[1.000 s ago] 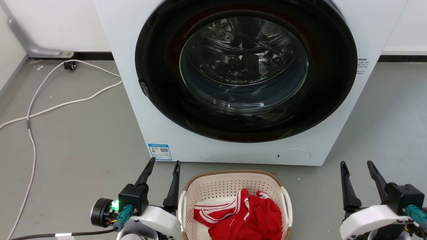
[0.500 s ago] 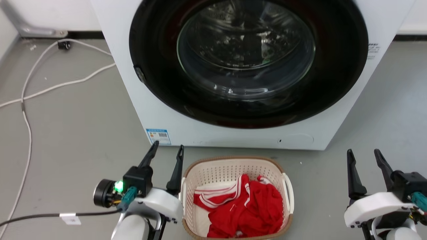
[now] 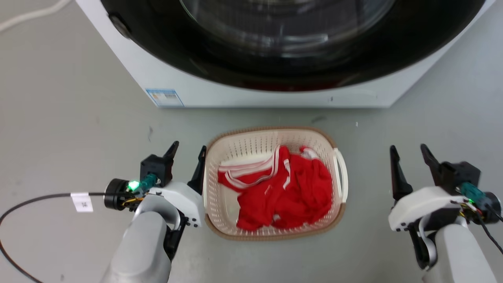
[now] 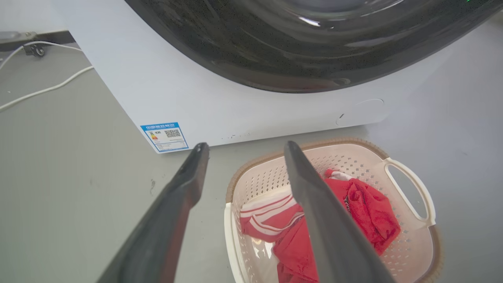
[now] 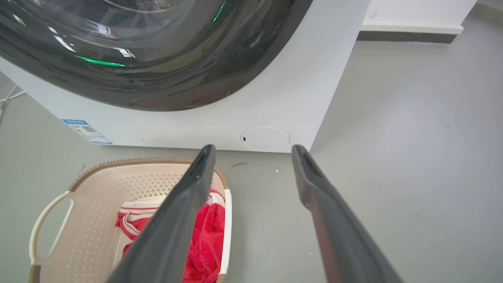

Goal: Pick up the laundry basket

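Laundry basket [image 3: 251,146] front and centre, sitting on the grey floor [image 3: 70,118] just in front of the washer [image 3: 251,96], and here are both arms flanking it!

Left tool [image 3: 189,146] first: fingers spread wide and pointing toward the machine. Its inner finger lies right along the basket's left edge in the head view, though whether it actually touches the rim, I can't tell. In the left wrist view, the left tool [image 4: 245,145] has one finger over bare floor while the other crosses in front of the basket's inside. A green light [image 3: 134,184] glows at that wrist, and a black cable [image 3: 23,204] with a white tag trails off across the floor.

Over to the right tool [image 3: 408,147]: also wide, fingers up the same way, and standing well apart from the basket, over open floor. In the right wrist view the right tool [image 5: 253,147] has its left finger cutting across the basket's near corner.

The basket itself is upright, with cream perforated walls and a brown woven-look rim. A white loop handle [image 3: 341,173] shows plainly on its right side. A crumpled red garment [image 3: 298,192] with white stripes fills much of the bottom.

Beyond it, the washer's dark round door [image 3: 275,47] looms, with a blue label [image 3: 164,97] stuck low on the white front at the left corner.
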`<state>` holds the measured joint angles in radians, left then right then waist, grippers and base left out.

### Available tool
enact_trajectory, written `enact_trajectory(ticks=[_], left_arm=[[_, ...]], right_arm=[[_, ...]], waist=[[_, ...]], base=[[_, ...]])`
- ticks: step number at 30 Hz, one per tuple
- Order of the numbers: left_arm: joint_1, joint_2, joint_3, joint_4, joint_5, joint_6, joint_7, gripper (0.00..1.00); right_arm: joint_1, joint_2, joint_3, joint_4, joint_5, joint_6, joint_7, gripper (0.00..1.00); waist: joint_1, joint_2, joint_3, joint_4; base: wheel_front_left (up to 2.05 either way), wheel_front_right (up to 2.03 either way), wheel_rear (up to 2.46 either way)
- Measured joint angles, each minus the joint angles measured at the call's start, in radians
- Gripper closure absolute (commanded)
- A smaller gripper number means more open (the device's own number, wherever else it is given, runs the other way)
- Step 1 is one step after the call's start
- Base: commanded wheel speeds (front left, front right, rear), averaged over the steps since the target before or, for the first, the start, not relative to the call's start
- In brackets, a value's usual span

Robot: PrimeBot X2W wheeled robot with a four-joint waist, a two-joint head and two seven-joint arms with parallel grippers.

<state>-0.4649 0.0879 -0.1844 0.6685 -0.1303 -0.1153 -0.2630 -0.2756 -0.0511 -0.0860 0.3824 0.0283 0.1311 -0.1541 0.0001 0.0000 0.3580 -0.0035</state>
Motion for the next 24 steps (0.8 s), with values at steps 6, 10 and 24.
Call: enact_trajectory(ticks=[6, 10, 24], left_arm=[[-0.098, 0.026, -0.005, 0.157, -0.049, -0.01, 0.005, 0.0], [-0.171, 0.039, -0.013, 0.235, -0.085, -0.013, 0.007, 0.0], [-0.379, 0.114, -0.19, 0.383, -0.327, -0.014, 0.169, 0.0]], right_arm=[[-0.114, 0.0, 0.042, 0.163, 0.03, 0.0, -0.014, 0.0], [-0.201, 0.001, 0.085, 0.276, 0.052, 0.0, -0.016, 0.0], [-0.507, 0.0, 0.278, 0.63, 0.195, 0.0, 0.007, 0.0]], waist=[[0.0001, 0.0, 0.133, -0.017], [0.0001, 0.0, 0.216, -0.029], [0.0001, 0.0, 0.45, -0.065]], base=[[0.0, 0.0, 0.0], [0.0, 0.0, 0.0], [0.0, 0.0, 0.0]])
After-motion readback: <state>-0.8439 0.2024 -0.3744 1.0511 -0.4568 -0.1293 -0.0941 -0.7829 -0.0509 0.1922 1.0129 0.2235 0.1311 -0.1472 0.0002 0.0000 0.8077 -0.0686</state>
